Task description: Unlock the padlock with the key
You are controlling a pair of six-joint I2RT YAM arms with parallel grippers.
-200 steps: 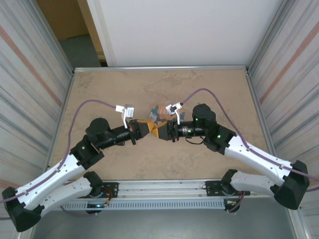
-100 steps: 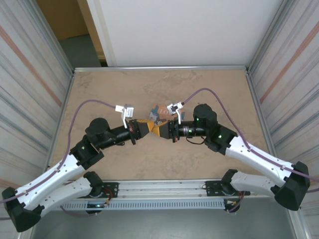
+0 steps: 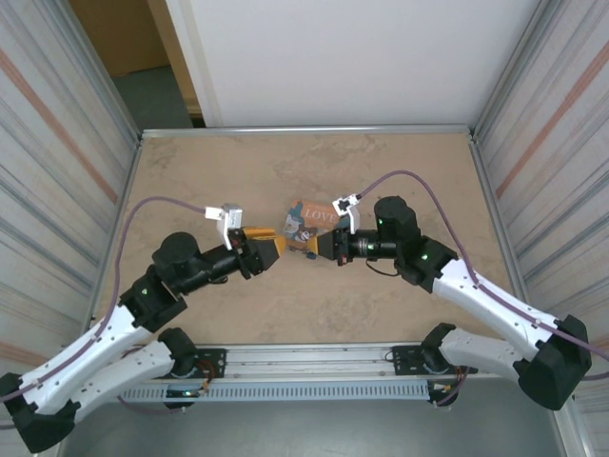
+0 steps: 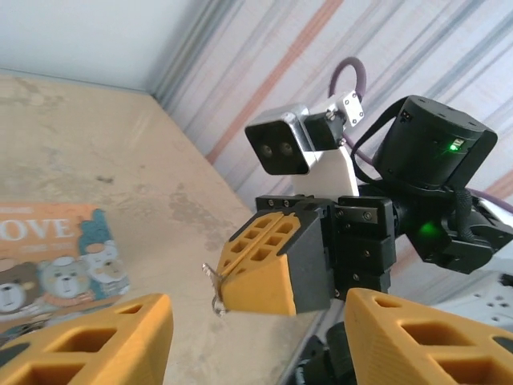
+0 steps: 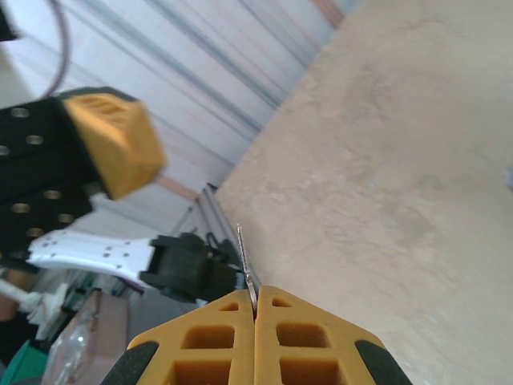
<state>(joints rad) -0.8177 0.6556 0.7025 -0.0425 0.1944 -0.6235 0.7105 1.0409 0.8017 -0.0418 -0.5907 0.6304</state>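
Observation:
A thin silver key (image 5: pixel 247 267) sticks out from between the fingertips of my right gripper (image 5: pixel 255 293), which is shut on it. In the left wrist view the same key (image 4: pixel 214 289) shows at the tip of the right gripper (image 4: pixel 268 269). My left gripper (image 3: pixel 272 247) stands open and holds nothing, a short way left of the right gripper (image 3: pixel 320 249). The padlock (image 3: pixel 310 219) looks like a small dark blue thing at the front edge of a flat orange rectangle printed LOVE with cartoon bears (image 4: pixel 50 258). It lies on the table just behind both grippers. I cannot make out its shackle.
The tan tabletop (image 3: pixel 400 171) is walled by corrugated panels on the left (image 3: pixel 57 171) and right (image 3: pixel 552 143). A metal rail (image 3: pixel 304 362) with the arm bases runs along the near edge.
The two grippers were tip to tip. The left gripper has opened and drawn back to the left, leaving the key in the shut right gripper.

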